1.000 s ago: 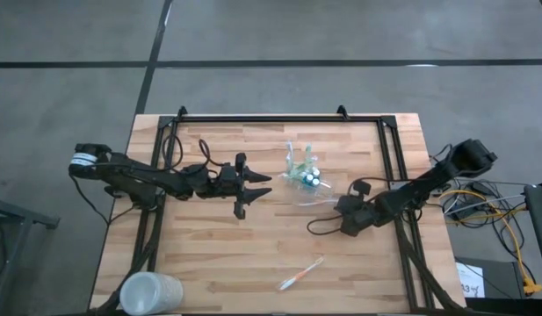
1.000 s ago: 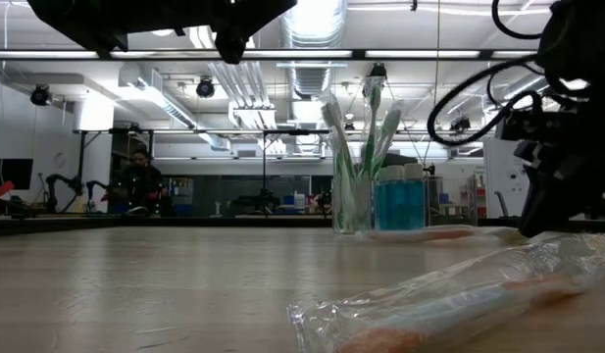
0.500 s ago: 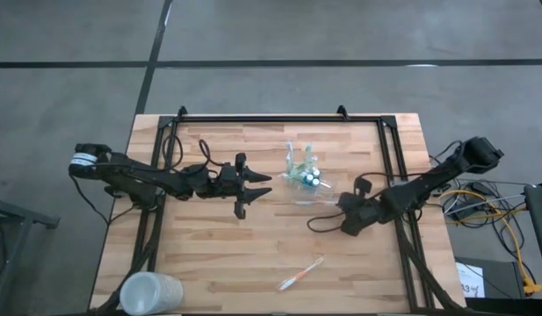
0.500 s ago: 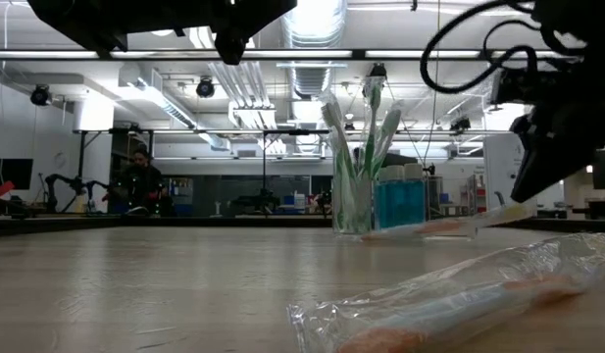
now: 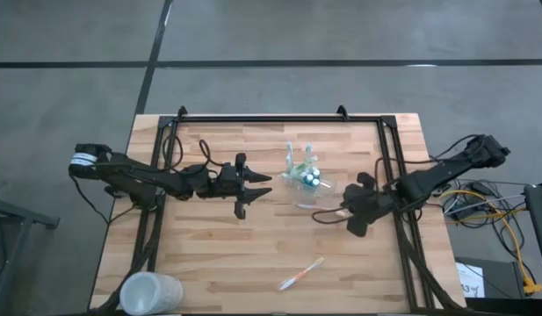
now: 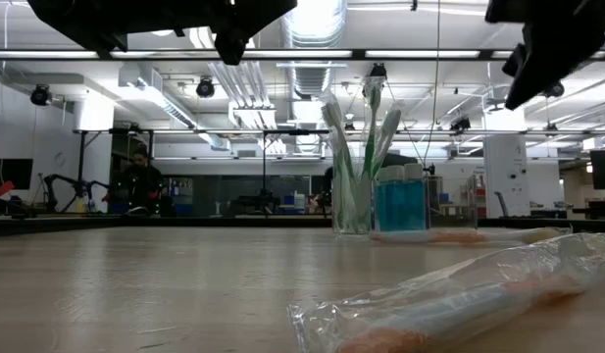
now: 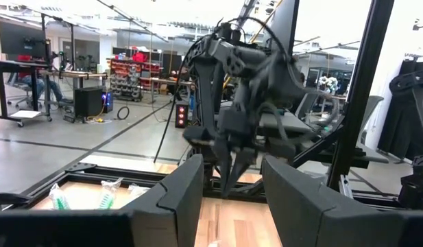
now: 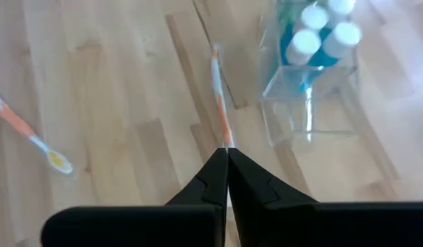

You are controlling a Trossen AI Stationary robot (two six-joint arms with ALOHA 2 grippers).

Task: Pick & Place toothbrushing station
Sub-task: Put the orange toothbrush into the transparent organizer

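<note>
The see-through holder (image 5: 306, 180) stands upright on the table's middle, with green and white toothbrushes and blue tubes in it; it also shows in the low view (image 6: 366, 201) and the right wrist view (image 8: 310, 89). A wrapped orange toothbrush (image 6: 459, 235) lies flat on the table beside it, and shows below my right fingertips in the right wrist view (image 8: 219, 96). My right gripper (image 5: 348, 213) is shut and hangs well above the table (image 6: 552, 44). My left gripper (image 5: 256, 186) is open and empty, left of the holder.
A second wrapped orange toothbrush (image 5: 301, 274) lies near the table's front edge, close to the low camera (image 6: 449, 294). A frosted white cup (image 5: 150, 294) stands at the front left corner. A black frame (image 5: 279, 118) runs along the table's far edge and sides.
My right gripper has gone up, from table height to well above it. Half a second ago the wrapped toothbrush's right end was tilted up at the gripper; now it lies flat on the table again. My left arm has kept still.
</note>
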